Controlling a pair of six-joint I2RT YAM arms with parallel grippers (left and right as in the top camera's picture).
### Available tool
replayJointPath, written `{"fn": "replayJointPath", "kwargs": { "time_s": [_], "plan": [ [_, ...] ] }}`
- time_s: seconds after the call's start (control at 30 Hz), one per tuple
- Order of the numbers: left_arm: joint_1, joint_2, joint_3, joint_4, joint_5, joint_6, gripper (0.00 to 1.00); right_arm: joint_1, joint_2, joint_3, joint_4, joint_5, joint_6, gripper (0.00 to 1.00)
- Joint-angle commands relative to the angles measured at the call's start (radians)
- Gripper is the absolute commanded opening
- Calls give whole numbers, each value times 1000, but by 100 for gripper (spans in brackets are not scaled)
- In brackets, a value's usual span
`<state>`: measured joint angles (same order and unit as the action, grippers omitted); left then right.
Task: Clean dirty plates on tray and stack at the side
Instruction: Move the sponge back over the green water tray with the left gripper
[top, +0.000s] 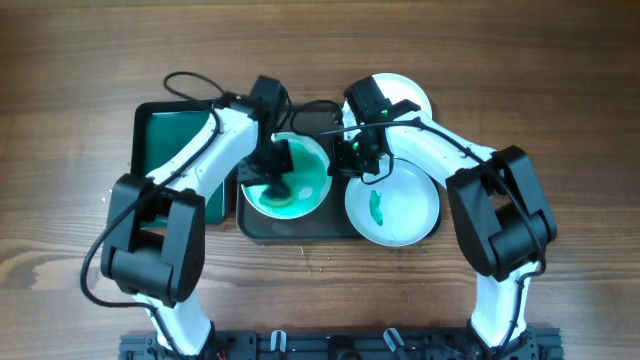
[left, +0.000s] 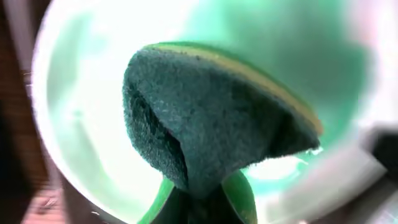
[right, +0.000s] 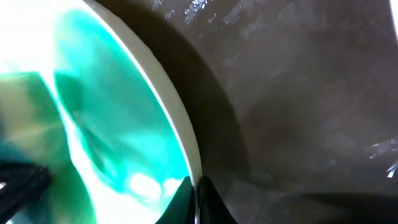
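Green residue coats the smeared plate (top: 308, 172), which sits on the black tray (top: 300, 232) at the middle of the wooden bench (top: 80, 60) in the overhead view. The left gripper (top: 272, 165) hangs over the plate's left half, holding a sponge (top: 270, 190) just above it. The right gripper (top: 345, 152) meets the same plate at its right rim, so the uncleaned surface lies to the right of the sponge, between the two grippers. A second plate (top: 400, 215) with a small green streak lies at the tray's right edge, a clean white plate (top: 410, 90) sits beyond the right arm at the far side, and a green tray (top: 165, 140) stands to the left. From the left wrist, the left gripper (left: 199, 202) is pinched on the sponge (left: 211, 118), whose dark scouring face is turned to the camera, its yellow layer along the upper edge. The plate (left: 81, 112) fills the view behind it, pale with a green wash. From the right wrist, the right gripper (right: 196, 193) has its tips drawn together on the plate's pale rim (right: 180, 124), one tip on each side, which looks like a steadying pinch. Green film covers the plate inside the rim, and the dark tray floor (right: 298, 124) lies outside it. The sponge probably goes left to the green tray next.
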<state>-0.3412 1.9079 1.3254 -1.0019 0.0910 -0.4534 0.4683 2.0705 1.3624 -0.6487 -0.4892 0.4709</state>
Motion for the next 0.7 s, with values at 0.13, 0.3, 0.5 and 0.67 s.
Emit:
{"fn": "replayJointPath", "kwargs": {
  "time_s": [0.13, 0.3, 0.5, 0.67],
  "plan": [
    [114, -113, 221, -97, 158, 159, 4, -3, 9, -2, -20, 48, -30, 4],
    [265, -179, 245, -161, 9, 154, 4, -2, 9, -2, 13, 77, -52, 4],
    [340, -178, 245, -198, -11, 155, 4, 19, 10, -2, 50, 102, -53, 9],
    [340, -178, 245, -192, -11, 155, 4, 65, 13, -2, 48, 163, -49, 5]
  ]
}}
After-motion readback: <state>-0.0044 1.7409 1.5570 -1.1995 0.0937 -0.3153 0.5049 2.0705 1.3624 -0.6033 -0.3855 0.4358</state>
